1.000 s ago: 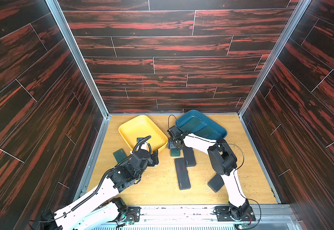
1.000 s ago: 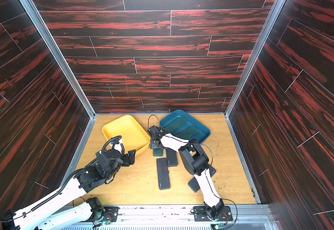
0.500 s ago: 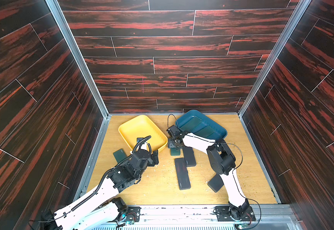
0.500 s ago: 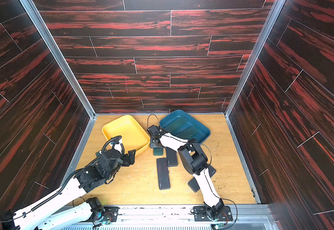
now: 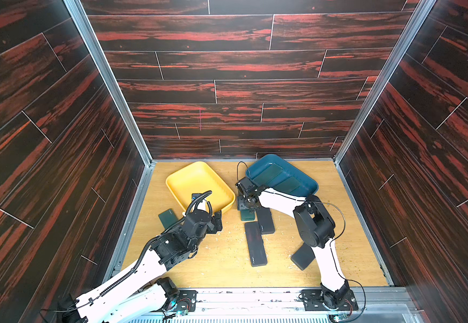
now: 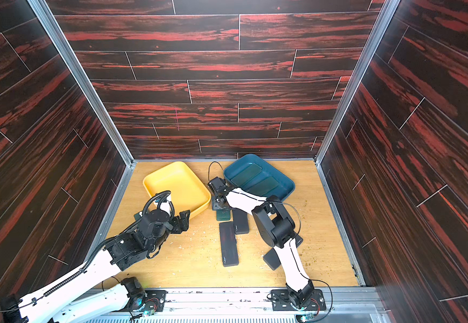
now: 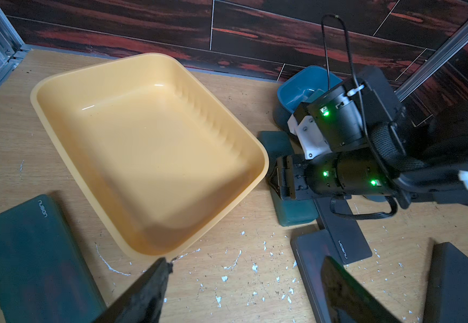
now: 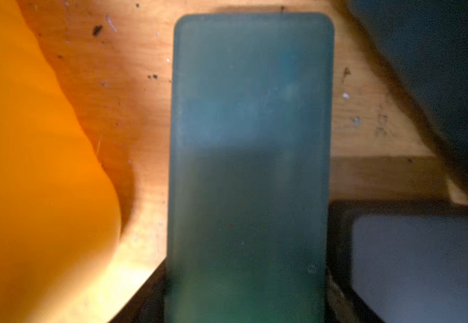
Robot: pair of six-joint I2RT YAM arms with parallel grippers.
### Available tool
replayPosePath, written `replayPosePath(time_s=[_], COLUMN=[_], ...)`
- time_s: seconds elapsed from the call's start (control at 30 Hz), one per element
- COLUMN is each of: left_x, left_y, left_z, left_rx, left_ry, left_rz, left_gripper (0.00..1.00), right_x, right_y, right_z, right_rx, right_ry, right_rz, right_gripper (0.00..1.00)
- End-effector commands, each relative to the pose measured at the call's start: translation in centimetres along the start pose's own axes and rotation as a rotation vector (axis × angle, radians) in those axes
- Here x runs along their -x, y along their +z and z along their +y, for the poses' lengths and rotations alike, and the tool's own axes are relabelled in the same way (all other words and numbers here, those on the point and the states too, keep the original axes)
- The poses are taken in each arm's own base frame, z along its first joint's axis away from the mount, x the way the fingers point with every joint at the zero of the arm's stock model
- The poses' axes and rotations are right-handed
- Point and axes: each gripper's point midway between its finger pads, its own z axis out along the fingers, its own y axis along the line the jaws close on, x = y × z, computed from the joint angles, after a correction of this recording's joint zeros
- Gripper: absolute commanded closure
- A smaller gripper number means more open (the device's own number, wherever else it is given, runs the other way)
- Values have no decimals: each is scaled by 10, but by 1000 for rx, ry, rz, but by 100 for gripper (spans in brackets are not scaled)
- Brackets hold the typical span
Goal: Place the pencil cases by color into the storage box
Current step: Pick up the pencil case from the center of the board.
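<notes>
A dark green pencil case point(image 8: 251, 112) lies on the table between the yellow storage box point(image 5: 199, 181) and the blue storage box point(image 5: 308, 181). My right gripper point(image 5: 245, 207) is shut on its middle, with dark fingers on both long sides in the right wrist view. Two green cases point(image 5: 267, 173) point(image 5: 290, 184) lie inside the blue box. The yellow box holds nothing. Another green case point(image 7: 37, 260) lies left of the yellow box. My left gripper point(image 7: 246, 268) hovers open over bare table by the yellow box's near corner, holding nothing.
Three black cases lie on the table: a long one point(image 5: 255, 246) in the middle, one point(image 5: 265, 222) beside the held green case, and one point(image 5: 302, 256) partly under my right arm. Dark wood-patterned walls enclose the table on three sides.
My right gripper has closed onto the green case between the two boxes. Neither arm has visibly shifted, and the left gripper stays open.
</notes>
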Motion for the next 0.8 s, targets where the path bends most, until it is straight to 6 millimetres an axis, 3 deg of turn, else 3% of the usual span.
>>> replayPosePath(time_s=[0.0, 0.53, 0.77], left_x=[5, 10, 15], left_y=[-1, 2, 7], left_z=[2, 0, -7], left_rx=[16, 35, 29], left_ry=[-11, 19, 47], left_rz=[-13, -12, -10], left_gripper=[14, 14, 14], right_x=[21, 51, 65], right_y=[-42, -120, -156], right_z=[11, 29, 27], right_rx=[64, 217, 311], right_ry=[-8, -18, 18], right_rz=[-72, -192, -226], right_gripper=[42, 43, 43])
